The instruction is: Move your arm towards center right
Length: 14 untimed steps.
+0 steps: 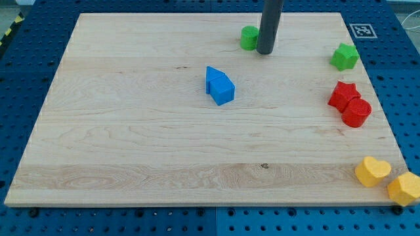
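My tip [264,51], a bare dark rod with no claw to open or close, sits touching the small green block [249,38] on its left. Center right lies below-right of it, near the red star block [342,94]; I'd sweep diagonally, stopping short of it.

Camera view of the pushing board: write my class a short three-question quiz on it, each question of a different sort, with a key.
1. True or false: my tip is right beside a green block near the view's top.
2. Which colour lies closest to the middle of the board? A red, B blue, C yellow.
3. Fill in: the two yellow blocks sit at the view's bottom ____ corner.

Key:
1. True; the block is just to its left.
2. B, the blue block.
3. Right: the yellow heart and the other yellow block.
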Each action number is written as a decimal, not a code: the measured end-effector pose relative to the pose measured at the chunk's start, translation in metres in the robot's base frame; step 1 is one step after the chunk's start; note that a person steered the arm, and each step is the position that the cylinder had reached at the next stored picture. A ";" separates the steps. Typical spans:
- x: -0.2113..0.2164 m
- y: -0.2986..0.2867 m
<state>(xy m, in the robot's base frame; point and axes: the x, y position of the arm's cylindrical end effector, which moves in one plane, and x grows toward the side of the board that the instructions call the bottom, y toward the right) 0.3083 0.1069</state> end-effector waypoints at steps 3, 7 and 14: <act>-0.038 -0.077; -0.068 -0.012; 0.075 0.126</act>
<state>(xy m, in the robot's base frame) 0.3829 0.2332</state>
